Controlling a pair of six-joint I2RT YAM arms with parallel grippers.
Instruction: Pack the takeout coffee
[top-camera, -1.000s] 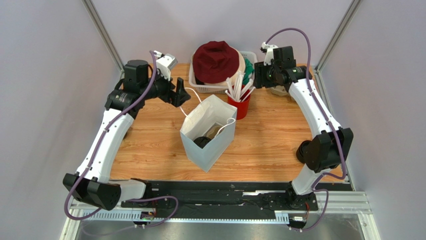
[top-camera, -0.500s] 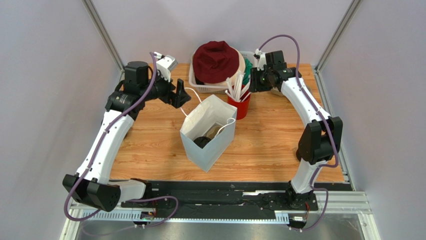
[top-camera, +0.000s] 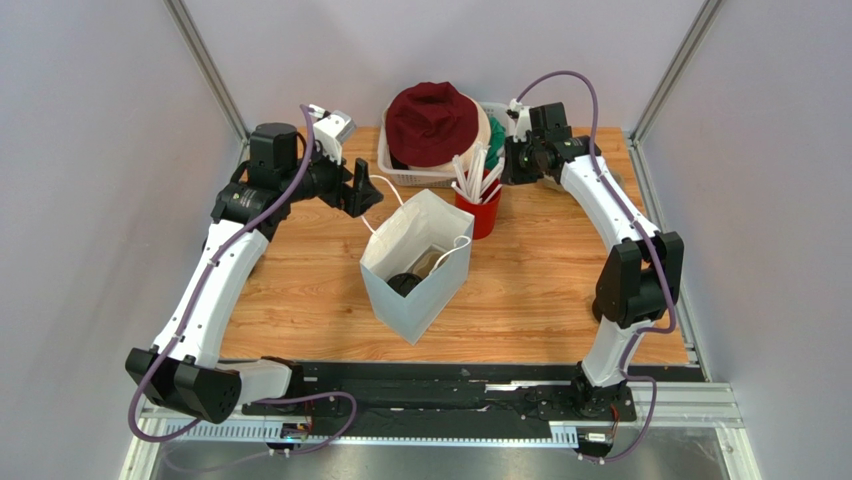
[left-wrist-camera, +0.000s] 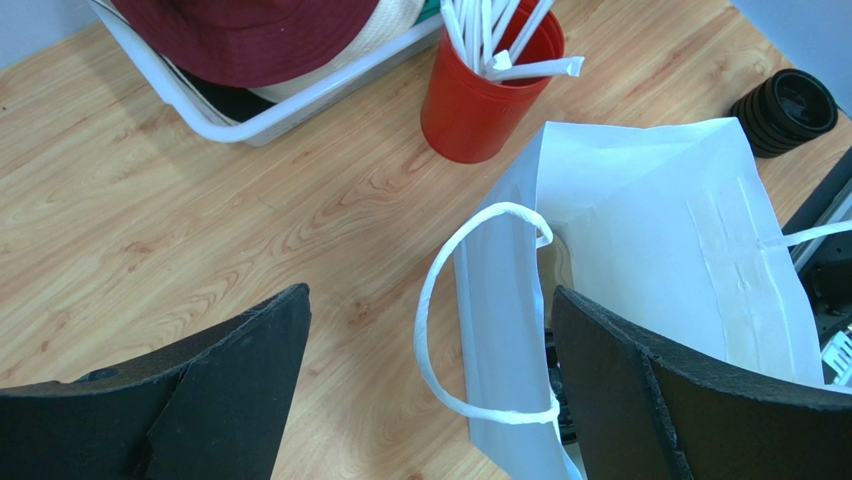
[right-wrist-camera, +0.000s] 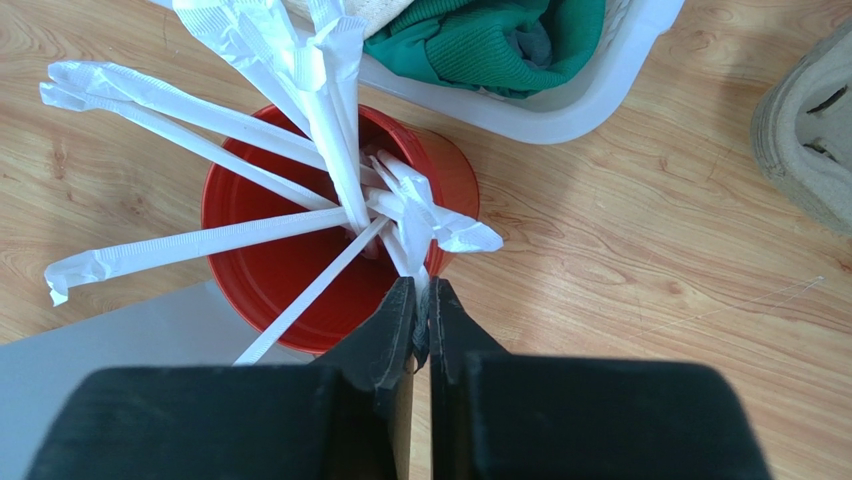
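Two grippers are working over the far half of the desk (top-camera: 300, 290). The left gripper (left-wrist-camera: 430, 296) is hanging with its jaws spread wide and gripping nothing. The thin loop handle (left-wrist-camera: 421, 335) of the white paper bag (left-wrist-camera: 650, 250) is lying in the gap between its fingers, and I cannot see it touching either one. The bag is standing upright with its mouth open, just below this gripper and a little to its right.

The takeout coffee (top-camera: 404, 284) is sitting deep inside that bag. From above it is showing only as a dark round top next to something tan. It is lower than the left gripper and on the side toward the arm bases. The left wrist view is catching little more than shadow there.

The right gripper (right-wrist-camera: 421, 292) is closed almost tight and is pinching the crumpled end of a paper-wrapped straw (right-wrist-camera: 410, 215). It is doing this directly over the near rim of the red cup (right-wrist-camera: 280, 275), with the other straws fanning out ahead of it and to its left. Beyond this gripper a white basket (right-wrist-camera: 560, 110) is holding a green cloth (right-wrist-camera: 500, 40), and off to its right a grey pulp carrier (right-wrist-camera: 810, 130) is lying on the wood. From overhead a maroon hat (top-camera: 432, 120) is covering most of the basket. A black ringed item (left-wrist-camera: 785, 110) is resting past the bag, well ahead of the left gripper and to its right.
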